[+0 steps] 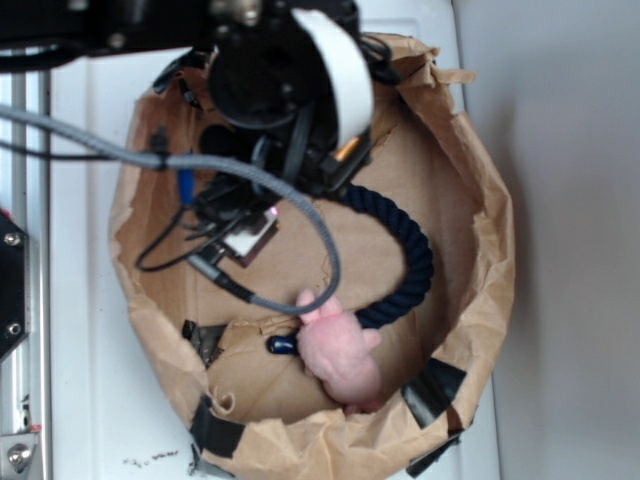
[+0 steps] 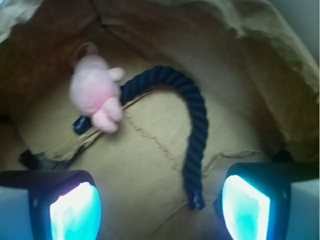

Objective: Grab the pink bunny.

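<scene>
The pink bunny (image 1: 342, 350) is a small fuzzy pale-pink plush lying on the brown paper floor of the bag (image 1: 480, 330), near its front wall. In the wrist view the bunny (image 2: 94, 92) lies at the upper left, ears pointing toward the camera. My gripper (image 2: 160, 207) is open and empty, with glowing cyan pads (image 2: 75, 212) wide apart at the bottom of the wrist view. It hangs above the far end of the navy rope (image 2: 192, 130), well away from the bunny. In the exterior view the gripper (image 1: 300, 150) is largely hidden under the arm.
The thick navy rope (image 1: 405, 250) curves from under the arm to the bunny's side, one end touching it. Crumpled paper walls ring the floor, patched with black tape (image 1: 435, 385). Grey and black cables (image 1: 250, 180) hang over the bag's left part.
</scene>
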{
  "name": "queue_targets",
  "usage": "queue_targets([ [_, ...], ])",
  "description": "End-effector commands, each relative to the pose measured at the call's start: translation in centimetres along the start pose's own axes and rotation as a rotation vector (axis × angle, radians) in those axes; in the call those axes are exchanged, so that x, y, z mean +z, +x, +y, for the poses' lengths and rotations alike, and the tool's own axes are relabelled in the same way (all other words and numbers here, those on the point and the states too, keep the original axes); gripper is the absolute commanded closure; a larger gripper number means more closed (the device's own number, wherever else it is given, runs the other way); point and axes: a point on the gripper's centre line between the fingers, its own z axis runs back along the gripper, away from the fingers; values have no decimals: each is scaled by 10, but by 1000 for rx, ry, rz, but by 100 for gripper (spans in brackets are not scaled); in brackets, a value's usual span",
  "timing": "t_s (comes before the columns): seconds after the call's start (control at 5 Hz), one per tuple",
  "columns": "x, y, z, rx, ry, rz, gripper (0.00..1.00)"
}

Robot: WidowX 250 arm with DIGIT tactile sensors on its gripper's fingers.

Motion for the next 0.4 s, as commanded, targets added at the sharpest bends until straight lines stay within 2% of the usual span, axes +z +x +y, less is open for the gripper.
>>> queue_targets([
  [0.0,-9,21,-27,-109,12,-35,0],
  [0.2,-16,26,-36,-115,11,-48,0],
])
